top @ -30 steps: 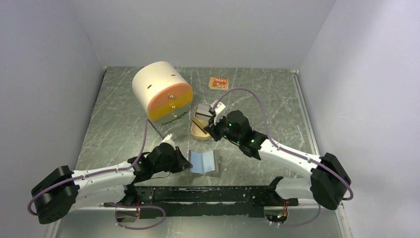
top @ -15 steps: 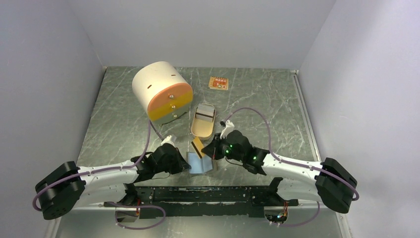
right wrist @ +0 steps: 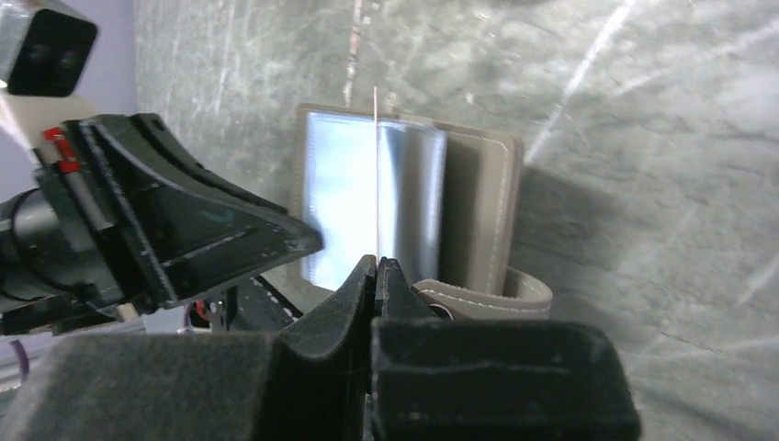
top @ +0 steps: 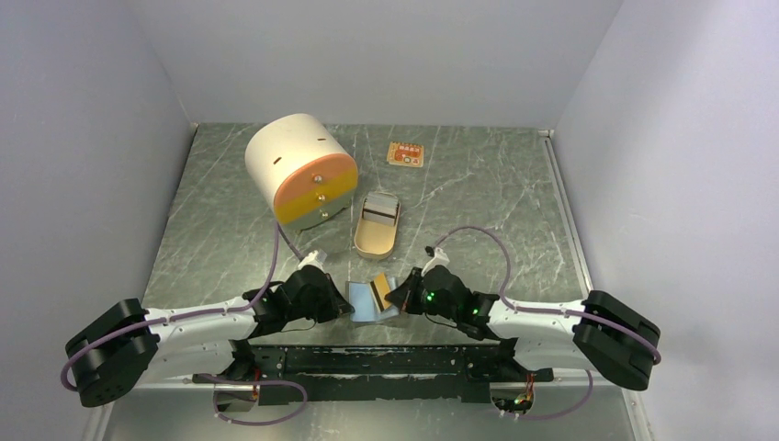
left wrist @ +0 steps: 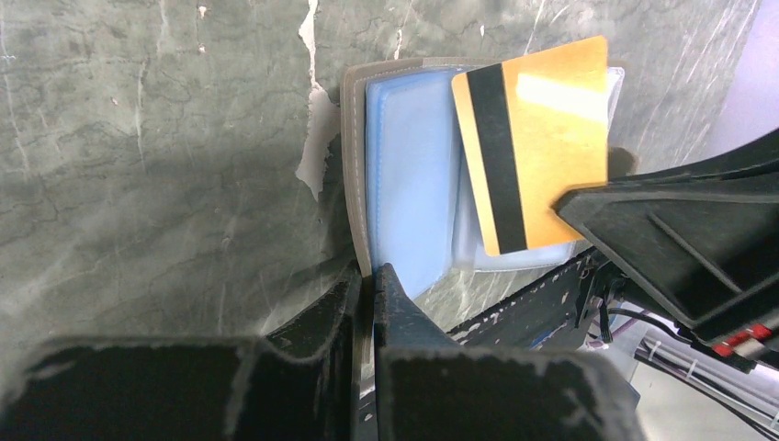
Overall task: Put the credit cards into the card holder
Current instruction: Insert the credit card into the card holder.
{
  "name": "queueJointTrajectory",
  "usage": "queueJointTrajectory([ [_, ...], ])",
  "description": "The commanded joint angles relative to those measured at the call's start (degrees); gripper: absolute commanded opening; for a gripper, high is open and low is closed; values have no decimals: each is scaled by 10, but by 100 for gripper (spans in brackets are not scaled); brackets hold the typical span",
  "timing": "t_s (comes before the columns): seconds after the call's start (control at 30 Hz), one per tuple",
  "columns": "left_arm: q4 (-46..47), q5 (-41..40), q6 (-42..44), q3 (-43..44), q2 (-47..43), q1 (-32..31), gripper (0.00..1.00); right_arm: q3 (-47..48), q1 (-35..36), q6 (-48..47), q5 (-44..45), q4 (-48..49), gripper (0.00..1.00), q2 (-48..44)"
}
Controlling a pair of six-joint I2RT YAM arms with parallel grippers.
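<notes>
Gold card (left wrist: 537,156) is hanging tilted over the open card holder (left wrist: 404,184), and we are pinching it in our right pincer (right wrist: 375,264). Our left pincer (left wrist: 367,280) is clamping the holder's edge, which is lying on the surface (left wrist: 138,138) between both arms.

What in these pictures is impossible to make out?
Right wrist: the gold card is edge-on, a thin line; its face is unseen.
Left wrist: the holder has its near edge hidden by the left gripper.
Top view: the tin, contents too small to tell.
Top view: the orange square at the back, print too small.
</notes>
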Motion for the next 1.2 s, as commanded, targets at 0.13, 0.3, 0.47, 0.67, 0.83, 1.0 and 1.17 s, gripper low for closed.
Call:
queueJointTrajectory([
  [0.13, -1, 11, -3, -1, 4, 7, 9, -45, 5, 57, 38, 46, 0, 10],
  [0.3, 8, 16, -8, -9, 5, 9, 9, -54, 5, 64, 33, 49, 0, 8],
  [0.47, 12, 20, -7, -8, 12, 10, 9, -56, 6, 72, 16, 56, 0, 16],
  [0.67, 18, 26, -5, -5, 25, 11, 9, -66, 7, 73, -6, 83, 0, 32],
  [0.83, 19, 27, -4, -4, 28, 11, 9, -70, 8, 78, -25, 115, 0, 64],
  [1.0, 20, 28, -3, -2, 33, 12, 9, -64, 9, 76, -29, 124, 7, 86],
  [1.17, 18, 27, -2, 0, 33, 12, 9, -43, 9, 59, -23, 76, 23, 87],
])
